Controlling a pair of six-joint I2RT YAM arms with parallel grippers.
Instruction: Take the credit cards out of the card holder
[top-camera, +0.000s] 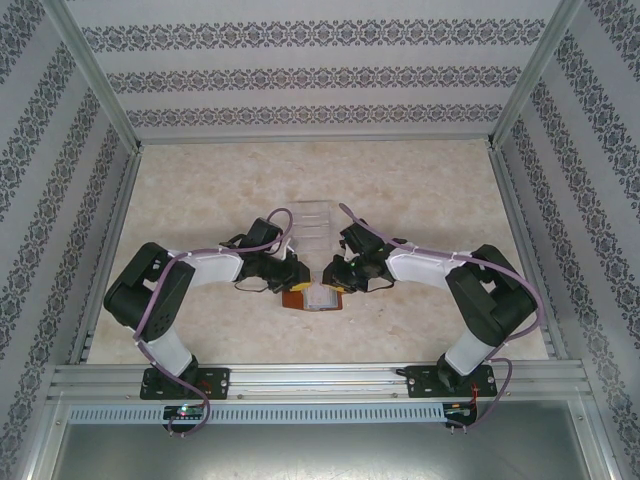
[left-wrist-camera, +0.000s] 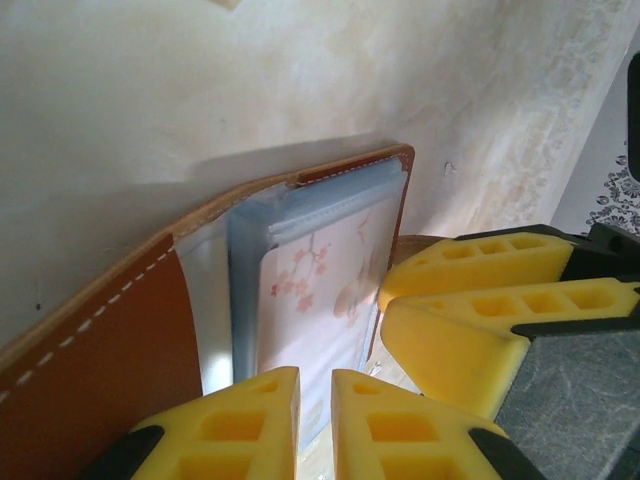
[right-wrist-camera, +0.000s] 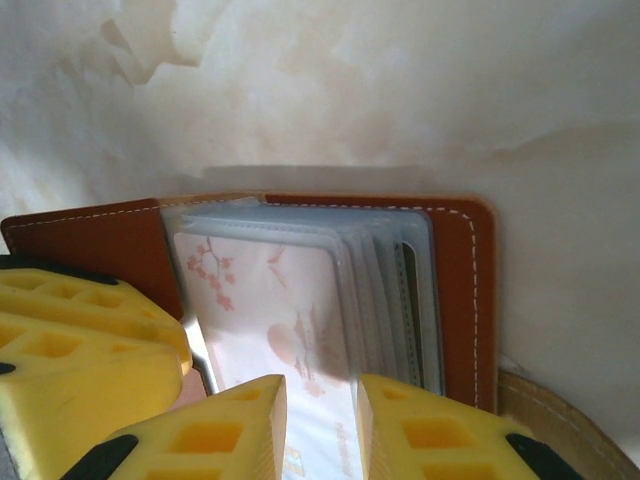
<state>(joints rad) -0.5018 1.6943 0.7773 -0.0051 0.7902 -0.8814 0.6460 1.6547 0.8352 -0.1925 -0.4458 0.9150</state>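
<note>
Marbled cream tabletop (top-camera: 420, 200) carries the scene in the top external view. At its middle lies the small reddish-brown leather card holder (top-camera: 298, 298), spread open, a pale card (top-camera: 322, 296) showing on it. A clear ribbed plastic tray (top-camera: 310, 222) sits just beyond at 12 o'clock. The left gripper (top-camera: 300, 280) reaches in from 9 o'clock and the right gripper (top-camera: 333, 282) from 3 o'clock. Both tips are over the holder, close together.

Left wrist view: the card holder (left-wrist-camera: 110, 340) lies open on the table, its stitched leather flap running off toward 8 o'clock. Its clear sleeves hold a white plastic credit card with pink blossom print (left-wrist-camera: 310, 290). The left gripper (left-wrist-camera: 315, 385), yellow-fingered, comes up from 6 o'clock with only a narrow slit between its fingers, tips at the card's near edge. I cannot tell whether it pinches anything. The right gripper (left-wrist-camera: 400, 305) comes in from 4 o'clock, against the holder's right side.

Right wrist view: the card holder (right-wrist-camera: 465, 300) fills the middle, the blossom card (right-wrist-camera: 265, 300) foremost in a fan of clear sleeves (right-wrist-camera: 385, 290). The right gripper (right-wrist-camera: 320, 395) stands at 6 o'clock, fingers slightly parted over the card's lower part. Its grip cannot be judged. The left gripper (right-wrist-camera: 160, 335) rests at 8 o'clock on the holder's left half.
</note>
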